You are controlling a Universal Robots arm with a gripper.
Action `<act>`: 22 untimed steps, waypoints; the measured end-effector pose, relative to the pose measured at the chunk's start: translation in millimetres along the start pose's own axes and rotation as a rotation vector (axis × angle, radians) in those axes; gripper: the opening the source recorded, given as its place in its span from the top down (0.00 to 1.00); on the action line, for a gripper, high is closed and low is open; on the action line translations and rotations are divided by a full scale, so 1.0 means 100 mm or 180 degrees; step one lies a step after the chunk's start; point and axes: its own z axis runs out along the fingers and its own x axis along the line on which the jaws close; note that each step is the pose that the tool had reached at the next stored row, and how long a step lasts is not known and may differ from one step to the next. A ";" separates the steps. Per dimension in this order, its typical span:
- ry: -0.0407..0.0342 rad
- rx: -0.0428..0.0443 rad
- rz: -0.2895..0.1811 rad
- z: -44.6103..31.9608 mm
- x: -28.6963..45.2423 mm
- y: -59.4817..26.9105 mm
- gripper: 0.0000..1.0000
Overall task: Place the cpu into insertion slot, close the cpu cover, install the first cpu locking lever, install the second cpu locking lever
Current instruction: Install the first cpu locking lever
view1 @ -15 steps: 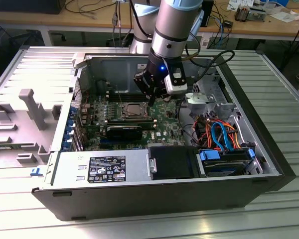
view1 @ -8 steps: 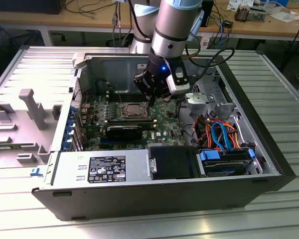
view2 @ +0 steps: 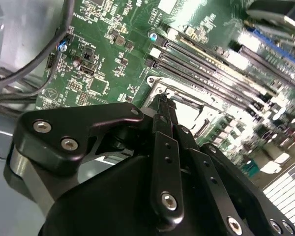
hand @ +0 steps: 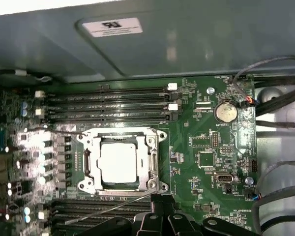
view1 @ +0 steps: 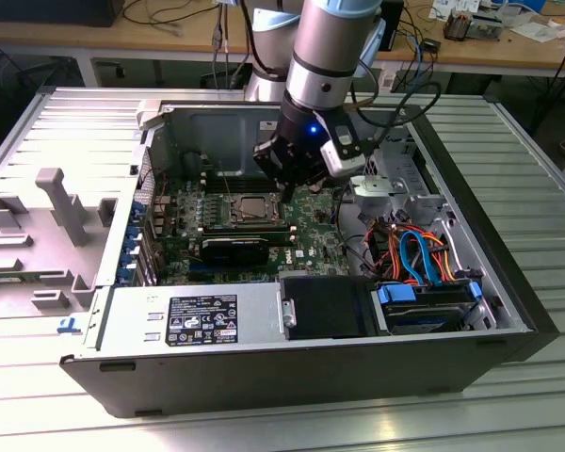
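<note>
Black gripper, jaws closed together, poised at the insertion slot on the green motherboard, beside black memory slots.

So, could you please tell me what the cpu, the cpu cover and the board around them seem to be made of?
The cpu looks like matte silver-grey metal on top: flat, pale, evenly lit. The cpu cover looks like thin bright stamped steel, its frame glinting at the edges, though the alloy is unclear. The motherboard looks like green lacquered circuit laminate with a slight sheen and fine soldered parts.
</note>
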 end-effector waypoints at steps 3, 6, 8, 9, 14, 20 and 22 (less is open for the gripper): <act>-0.0001 0.0021 -0.0148 -0.001 0.000 -0.001 0.89; -0.0050 0.0023 -0.0147 0.001 0.001 0.001 0.89; -0.0173 0.0027 -0.0146 0.003 0.000 0.000 0.89; -0.0209 0.0028 -0.0145 0.004 -0.001 0.000 0.89; -0.0297 0.0032 -0.0143 0.006 0.007 -0.001 0.89; -0.0299 0.0032 -0.0144 0.020 0.103 0.000 0.89; -0.0299 0.0032 -0.0144 0.024 0.116 0.000 0.89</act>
